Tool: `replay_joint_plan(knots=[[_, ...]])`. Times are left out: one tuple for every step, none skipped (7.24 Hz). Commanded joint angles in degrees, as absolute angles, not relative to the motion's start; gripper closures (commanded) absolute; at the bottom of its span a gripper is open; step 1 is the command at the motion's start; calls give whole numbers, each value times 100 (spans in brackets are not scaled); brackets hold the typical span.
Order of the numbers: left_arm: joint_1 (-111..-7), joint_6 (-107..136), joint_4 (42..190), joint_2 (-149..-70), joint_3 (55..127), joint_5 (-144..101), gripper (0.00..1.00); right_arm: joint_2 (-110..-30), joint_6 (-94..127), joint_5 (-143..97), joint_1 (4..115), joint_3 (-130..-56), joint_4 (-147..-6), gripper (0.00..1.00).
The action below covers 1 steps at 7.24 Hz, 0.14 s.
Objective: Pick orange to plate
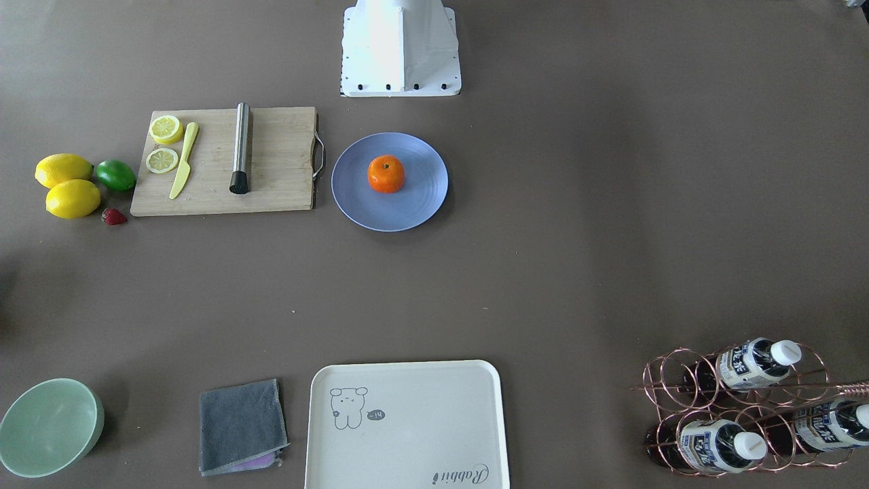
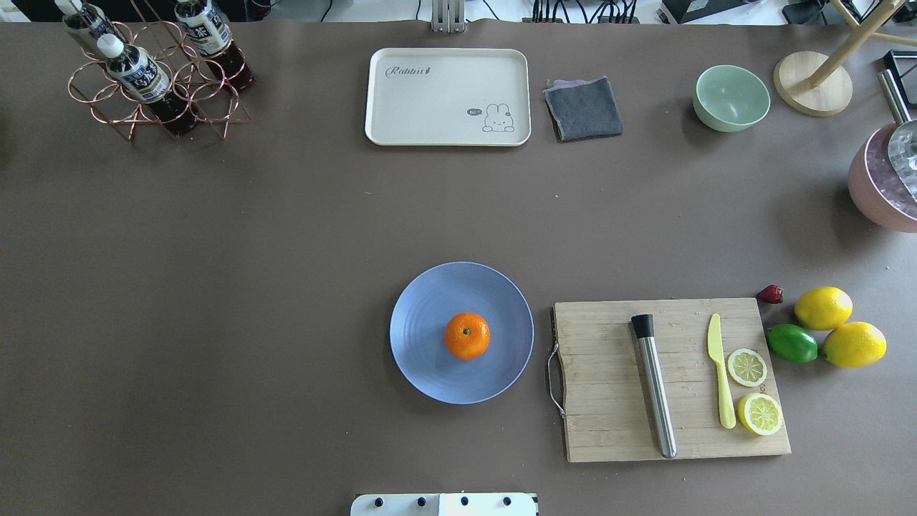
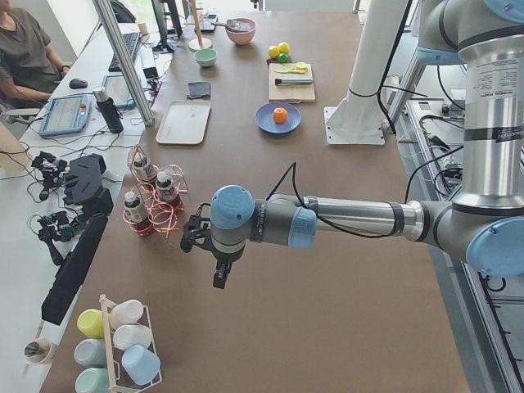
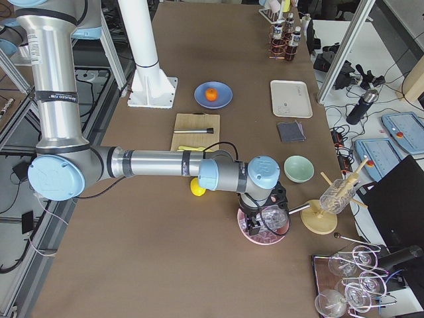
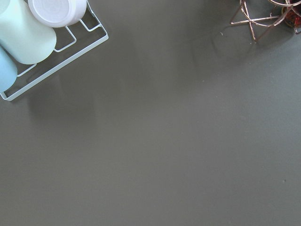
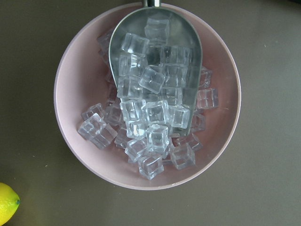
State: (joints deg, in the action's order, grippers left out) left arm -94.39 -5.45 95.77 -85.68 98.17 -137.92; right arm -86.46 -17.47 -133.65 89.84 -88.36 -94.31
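Note:
The orange (image 2: 467, 335) rests stem-up in the middle of the blue-lavender plate (image 2: 430, 369), in front of the robot's base; the front-facing view shows the orange (image 1: 386, 174) on the same plate (image 1: 415, 204). Neither gripper is near it. The left gripper (image 3: 219, 275) hangs over bare table far toward the left end, near the bottle rack. The right gripper (image 4: 256, 224) hovers over a pink bowl of ice cubes (image 6: 146, 99) at the far right end. Both grippers show only in the side views, and both are open.
A wooden cutting board (image 2: 609, 401) with a steel muddler, a yellow knife and lemon slices lies right of the plate. Two lemons (image 2: 824, 308), a lime and a strawberry sit beyond it. A cream tray (image 2: 448, 97), grey cloth, mint bowl (image 2: 731, 97) and bottle rack (image 2: 154, 79) line the far edge.

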Motion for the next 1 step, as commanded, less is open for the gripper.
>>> replay_joint_plan(knots=[[-9439,-562,9589,-8535,9966,-13790,3,-8640,-1740,-13359,8982,-8877,-9431,0]])
